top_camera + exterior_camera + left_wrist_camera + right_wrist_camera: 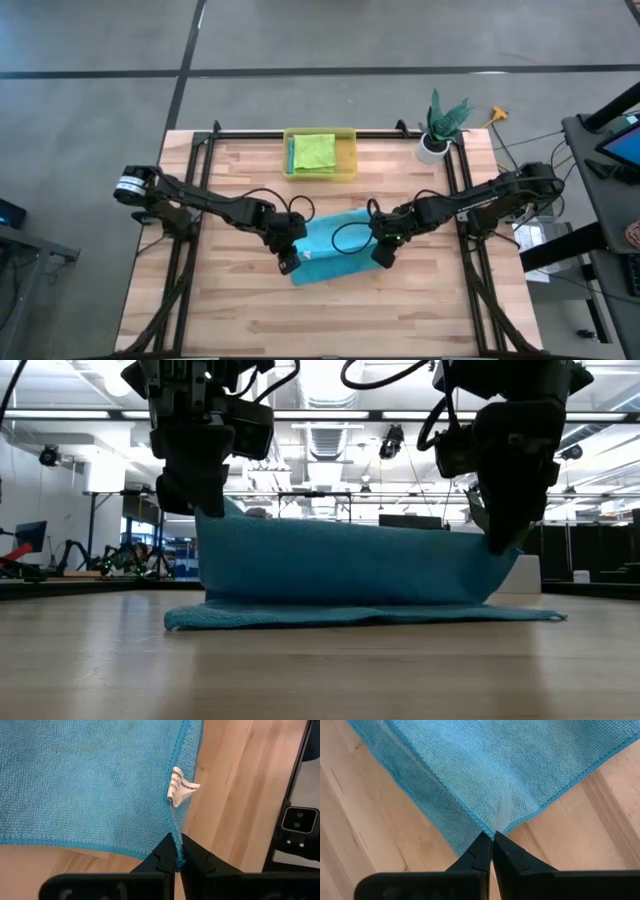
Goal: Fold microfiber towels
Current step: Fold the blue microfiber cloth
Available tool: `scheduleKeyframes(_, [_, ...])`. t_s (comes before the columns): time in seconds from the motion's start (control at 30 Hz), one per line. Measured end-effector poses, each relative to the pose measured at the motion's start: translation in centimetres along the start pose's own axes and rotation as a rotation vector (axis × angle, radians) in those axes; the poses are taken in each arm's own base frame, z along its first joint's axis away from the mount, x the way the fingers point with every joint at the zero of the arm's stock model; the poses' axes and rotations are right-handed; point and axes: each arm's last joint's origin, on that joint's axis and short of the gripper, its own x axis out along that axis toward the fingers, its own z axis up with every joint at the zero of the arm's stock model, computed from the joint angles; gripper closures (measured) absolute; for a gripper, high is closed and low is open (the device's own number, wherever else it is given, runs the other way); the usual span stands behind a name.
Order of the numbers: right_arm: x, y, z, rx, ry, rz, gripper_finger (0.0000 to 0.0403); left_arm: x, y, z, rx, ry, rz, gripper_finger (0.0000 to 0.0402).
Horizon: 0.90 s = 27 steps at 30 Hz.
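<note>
A teal microfiber towel [335, 245] lies at the table's middle. Its far edge is raised between my two grippers, and its lower part [360, 615] rests on the wood. My left gripper [288, 262] is shut on the towel's far left corner, beside a white tag [181, 790]. My right gripper [384, 258] is shut on the far right corner. A lime green towel [314, 152] lies in the yellow bin [349, 158] at the far edge. My left gripper pinches the towel's corner [176, 847] between its two fingers, just below the white tag on the hem. The fingers slant down from above. The corner is lifted clear and the cloth falls from it to the table. My right gripper pinches the towel's other far corner [493, 827] between its two fingertips, slanting down from above. Whether it has one layer or several, I cannot tell. The corner is raised, and the edge between the two grippers [350, 528] runs nearly straight.
A potted plant [440, 125] in a white pot stands at the far right corner. Black rails [190, 250] run along the table's left and right sides. Bare wood lies near the front edge [330, 320].
</note>
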Motion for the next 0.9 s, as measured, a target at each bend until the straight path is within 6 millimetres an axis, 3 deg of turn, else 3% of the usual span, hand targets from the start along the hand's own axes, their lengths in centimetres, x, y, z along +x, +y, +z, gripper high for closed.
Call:
scheduleKeyframes(0.4, [0.00,0.01,0.02,-0.008,-0.002,0.001,0.0385,0.03,0.02,-0.01,0.007,0.002,0.001,0.0402])
scheduleKeyframes(0.73, [0.00,0.03,0.06,-0.007,-0.008,0.001,0.0279,0.04,-0.01,-0.05,0.007,0.014,-0.013,0.0402])
scheduleKeyframes(0.9, [0.00,0.01,0.07,-0.007,-0.013,-0.006,0.0247,0.05,-0.09,-0.09,0.007,0.027,-0.032,0.0401])
